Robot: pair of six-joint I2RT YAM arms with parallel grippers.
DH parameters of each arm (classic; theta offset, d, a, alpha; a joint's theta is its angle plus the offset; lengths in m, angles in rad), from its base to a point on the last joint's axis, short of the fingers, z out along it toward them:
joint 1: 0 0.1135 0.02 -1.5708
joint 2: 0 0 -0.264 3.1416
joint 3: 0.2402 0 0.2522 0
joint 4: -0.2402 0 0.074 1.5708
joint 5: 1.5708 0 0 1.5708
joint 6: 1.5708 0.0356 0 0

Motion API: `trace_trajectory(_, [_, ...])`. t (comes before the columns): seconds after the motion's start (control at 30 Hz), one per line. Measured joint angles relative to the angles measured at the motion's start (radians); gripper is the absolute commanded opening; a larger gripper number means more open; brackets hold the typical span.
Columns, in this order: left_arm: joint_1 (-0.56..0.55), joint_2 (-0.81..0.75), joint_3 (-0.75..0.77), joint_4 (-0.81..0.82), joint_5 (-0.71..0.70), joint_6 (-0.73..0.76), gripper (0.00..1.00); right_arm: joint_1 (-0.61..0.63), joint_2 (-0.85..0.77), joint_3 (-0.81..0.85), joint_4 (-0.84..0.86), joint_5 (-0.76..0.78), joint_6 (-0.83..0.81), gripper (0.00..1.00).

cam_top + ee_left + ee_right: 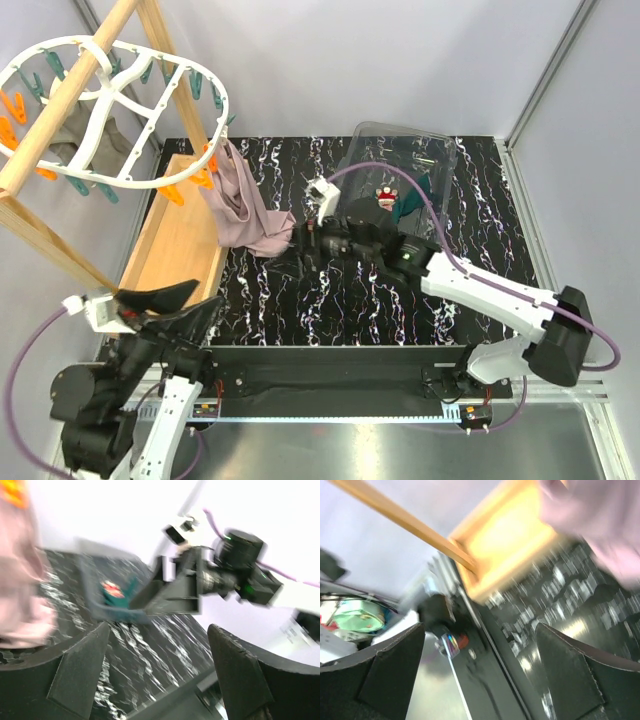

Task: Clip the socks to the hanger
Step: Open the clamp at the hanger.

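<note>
Socks (408, 206) in clear bin (441, 160), black marbled table (330, 310)

Item, table (300, 310): at its left edge lay a wooden tray (175, 250), with a pole frame (50, 240) rising over it and the hanger (135, 180) carried high on that frame, above the far-left corner; a cloth (240, 205) hung from the hanger's right side, down to the tabletop just right of the tray. At far centre-right stood a plastic bin (400, 135) with the socks (410, 205) inside. The right gripper (300, 245) sat mid-table between cloth and bin, and the left gripper (160, 300) over the tray's near end.
</note>
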Motion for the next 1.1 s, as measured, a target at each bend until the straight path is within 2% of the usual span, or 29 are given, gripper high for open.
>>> trace_trajectory(0.2, [0.000, 0.023, 0.109, -0.151, -0.215, 0.064, 0.79, 0.040, 0.161, 0.172, 0.168, -0.050, -0.073, 0.89])
trace_trajectory(0.27, [0.000, 0.072, 0.156, -0.185, -0.259, 0.077, 0.68, 0.040, 0.209, 0.219, 0.188, -0.050, -0.093, 0.89])
trace_trajectory(0.33, [0.000, 0.156, 0.214, -0.194, -0.305, 0.081, 0.64, 0.040, 0.248, 0.249, 0.203, -0.047, -0.119, 0.89])
trace_trajectory(0.43, [0.000, 0.269, 0.262, -0.167, -0.347, 0.064, 0.63, 0.040, 0.273, 0.254, 0.224, -0.026, -0.169, 0.87])
trace_trajectory(0.57, [0.000, 0.347, 0.264, -0.133, -0.359, 0.004, 0.63, 0.040, 0.310, 0.254, 0.301, 0.000, -0.269, 0.76])
trace_trajectory(0.7, [0.000, 0.391, 0.285, -0.108, -0.358, -0.045, 0.67, 0.040, 0.358, 0.246, 0.430, 0.021, -0.373, 0.59])
trace_trajectory(0.73, [0.000, 0.399, 0.293, -0.104, -0.357, -0.051, 0.67, 0.040, 0.372, 0.244, 0.464, 0.024, -0.401, 0.47])
trace_trajectory(0.87, [0.000, 0.406, 0.312, -0.087, -0.357, -0.054, 0.68, 0.040, 0.433, 0.251, 0.568, 0.016, -0.501, 0.36])
trace_trajectory(1.1, [0.000, 0.404, 0.316, -0.030, -0.350, -0.047, 0.69, 0.040, 0.542, 0.368, 0.601, -0.029, -0.650, 0.36])
